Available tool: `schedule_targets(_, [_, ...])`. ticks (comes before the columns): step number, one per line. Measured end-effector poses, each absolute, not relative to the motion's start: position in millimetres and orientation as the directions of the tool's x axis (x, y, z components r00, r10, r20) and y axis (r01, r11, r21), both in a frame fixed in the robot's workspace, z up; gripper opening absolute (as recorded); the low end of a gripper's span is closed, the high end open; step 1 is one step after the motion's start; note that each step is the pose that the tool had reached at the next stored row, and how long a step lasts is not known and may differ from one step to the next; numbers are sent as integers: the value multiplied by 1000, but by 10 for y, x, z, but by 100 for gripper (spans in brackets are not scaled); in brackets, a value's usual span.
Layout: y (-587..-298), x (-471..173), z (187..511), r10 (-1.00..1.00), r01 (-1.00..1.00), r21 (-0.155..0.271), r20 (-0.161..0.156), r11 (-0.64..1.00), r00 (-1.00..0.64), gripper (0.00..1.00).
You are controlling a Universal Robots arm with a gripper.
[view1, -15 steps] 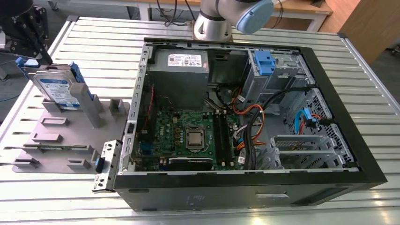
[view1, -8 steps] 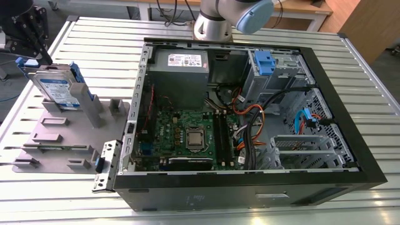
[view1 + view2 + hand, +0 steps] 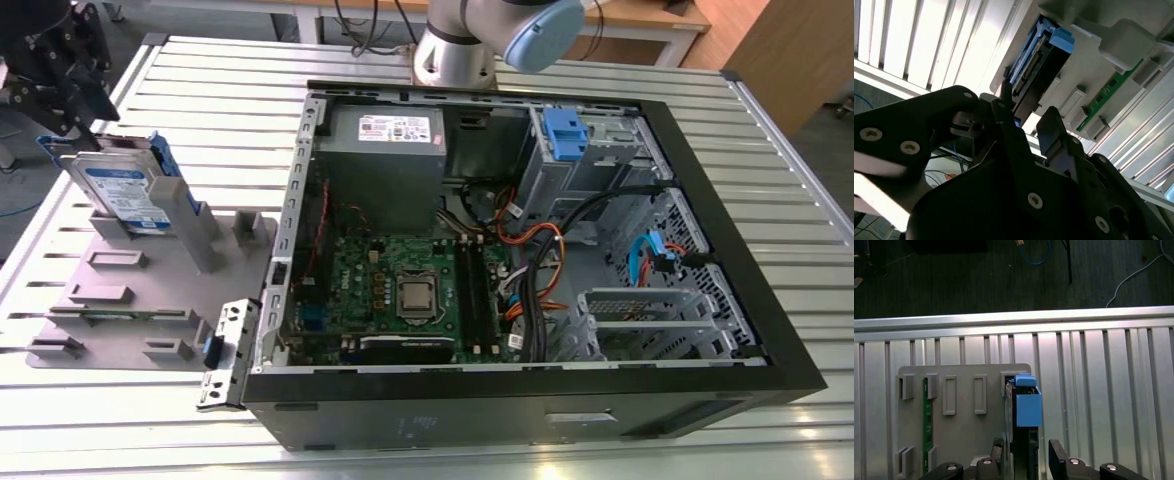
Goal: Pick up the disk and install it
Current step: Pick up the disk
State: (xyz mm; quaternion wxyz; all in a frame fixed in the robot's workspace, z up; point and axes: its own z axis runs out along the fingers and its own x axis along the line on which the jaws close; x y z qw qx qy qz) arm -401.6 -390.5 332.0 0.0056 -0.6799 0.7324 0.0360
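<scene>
Black gripper spread open, fingers flanking the end of the upright disk without clamping it. Disk on edge in a grey slotted holder, at the exterior view's left of the open computer case.

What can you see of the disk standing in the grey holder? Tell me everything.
The disk is a flat silver hard drive with a blue-and-white label, in a blue plastic carrier frame with a tab on top. It stands upright on edge in the grey holder on the slatted table, at the exterior view's left, outside the computer case. The open gripper sits above it, a finger to each side; contact cannot be told.
</scene>
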Motion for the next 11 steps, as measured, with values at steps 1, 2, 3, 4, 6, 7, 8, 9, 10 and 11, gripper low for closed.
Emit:
schedule_targets(1, [-3905,-4016,3320,-996,-996,45,-57,73,-75,47])
schedule_targets(2, [-3905,-4016,3320,-996,-996,45,-57,73,-75,47])
schedule_targets(3, [-3904,-4016,3320,-996,-996,45,-57,73,-75,53])
schedule_targets(4, [-3904,-4015,3313,-996,-996,45,-57,73,-75,53])
schedule_targets(6, [-3903,-4017,3278,-995,-996,45,-59,73,-76,53])
schedule_targets(7, [-3904,-4016,3260,-995,-996,45,-60,73,-76,53])
schedule_targets(8, [-3904,-4016,3242,-995,-996,45,-60,73,-75,53])
schedule_targets(9, [-3904,-4016,3224,-995,-996,45,-61,73,-75,53])
schedule_targets(10, [-3904,-4016,3206,-995,-996,45,-61,73,-75,53])
schedule_targets(11, [-3904,-4016,3188,-995,-996,45,-61,73,-75,53])
